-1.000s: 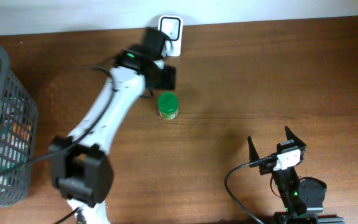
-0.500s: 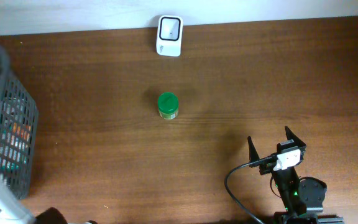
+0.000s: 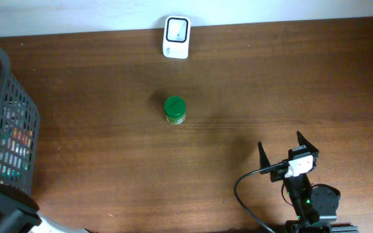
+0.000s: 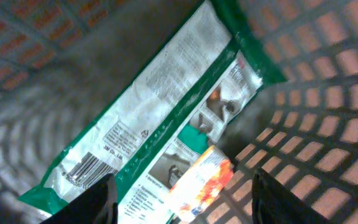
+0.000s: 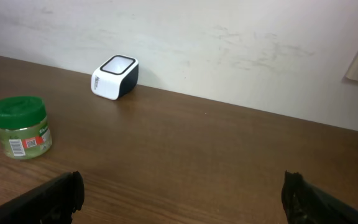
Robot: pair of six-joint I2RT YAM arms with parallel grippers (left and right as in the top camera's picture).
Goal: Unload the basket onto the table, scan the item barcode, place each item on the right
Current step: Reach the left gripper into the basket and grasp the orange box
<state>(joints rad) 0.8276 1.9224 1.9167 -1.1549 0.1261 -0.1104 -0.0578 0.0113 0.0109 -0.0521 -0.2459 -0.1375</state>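
Observation:
My left gripper (image 4: pixel 184 188) is down inside the grey mesh basket (image 4: pixel 328 81), open. Its dark fingers (image 4: pixel 101 200) stand either side of a small orange-and-white packet (image 4: pixel 202 180) without visibly touching it. Under that packet lies a long green and silver pouch (image 4: pixel 157 112) with a barcode near its lower left end. In the overhead view the white barcode scanner (image 3: pixel 176 37) sits at the table's back edge. A green-lidded jar (image 3: pixel 175 109) stands upright in front of the scanner; its label barcode faces the right wrist camera (image 5: pixel 18 145). My right gripper (image 3: pixel 282 147) rests open and empty at the front right.
The basket (image 3: pixel 8 110) stands at the table's left edge with several packets inside. Part of the left arm (image 3: pixel 5 213) shows at the front left corner. A black cable (image 3: pixel 245 191) loops beside the right arm's base. A white wall runs behind the scanner (image 5: pixel 115 76).
The left arm has swung from beside the scanner at the back over to the basket at the left, and its jaws have narrowed. The right arm, jar and scanner have not moved.

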